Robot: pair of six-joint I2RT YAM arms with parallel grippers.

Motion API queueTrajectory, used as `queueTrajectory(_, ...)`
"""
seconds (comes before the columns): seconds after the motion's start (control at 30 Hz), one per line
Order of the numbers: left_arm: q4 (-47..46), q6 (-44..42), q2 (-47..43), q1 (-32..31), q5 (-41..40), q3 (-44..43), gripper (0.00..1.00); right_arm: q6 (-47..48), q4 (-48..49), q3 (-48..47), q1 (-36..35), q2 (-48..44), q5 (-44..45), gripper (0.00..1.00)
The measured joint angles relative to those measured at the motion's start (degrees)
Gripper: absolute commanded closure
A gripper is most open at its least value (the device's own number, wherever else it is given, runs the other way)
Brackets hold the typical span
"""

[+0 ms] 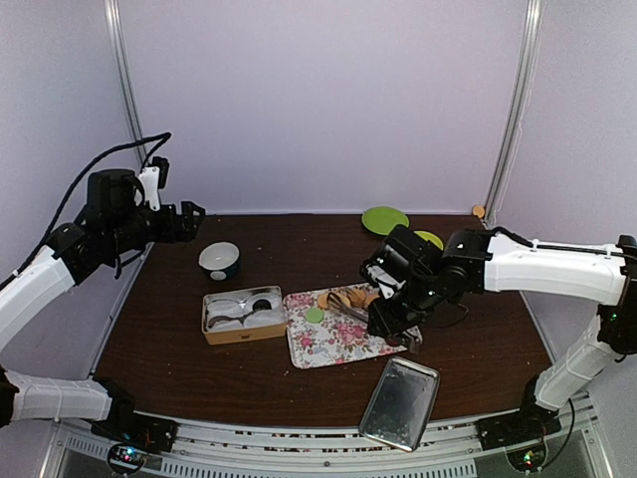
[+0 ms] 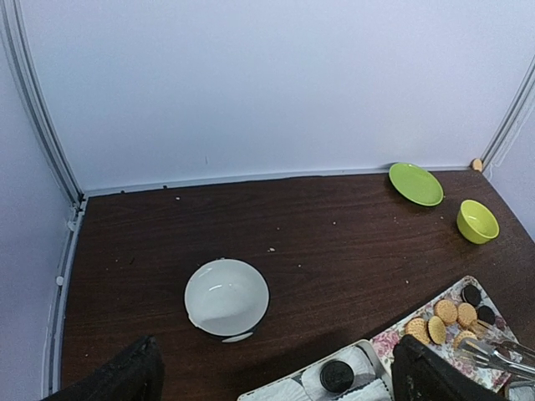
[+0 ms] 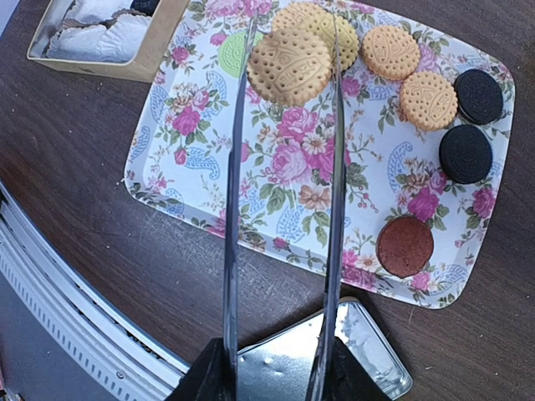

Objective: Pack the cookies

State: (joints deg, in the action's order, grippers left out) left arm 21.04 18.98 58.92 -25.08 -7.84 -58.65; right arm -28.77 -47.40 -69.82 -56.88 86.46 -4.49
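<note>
My right gripper (image 3: 292, 33) is shut on long metal tongs that pinch an orange-yellow cookie (image 3: 290, 67), held a little above the floral tray (image 3: 276, 209). On the tray lie more orange-yellow cookies (image 3: 390, 52), two black cookies (image 3: 466, 154), a dark red cookie (image 3: 405, 246) and a light green cookie (image 3: 236, 52). A tan box (image 1: 242, 316) with white paper cups holds one black cookie (image 2: 337, 376). My left gripper (image 2: 274, 359) is wide open and empty, high above the table's far left (image 1: 189, 214).
A metal lid (image 1: 400, 402) lies at the near edge, right of the tray. A white bowl (image 2: 226, 297) stands behind the box. A green plate (image 2: 415, 184) and a yellow-green bowl (image 2: 477, 221) sit at the back right.
</note>
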Motion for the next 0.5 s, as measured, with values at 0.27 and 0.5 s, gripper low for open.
queueTrajectory(0.27,0.0,0.0,-0.3,0.0,0.0,0.0,0.02,-0.2,-0.3,-1.6,-0.4,-0.1,0.1,0.65)
queueTrajectory(0.5,0.0,0.0,-0.4,0.0,0.0,0.0,0.02,-0.2,-0.3,-1.6,-0.8,-0.6,0.2,0.65)
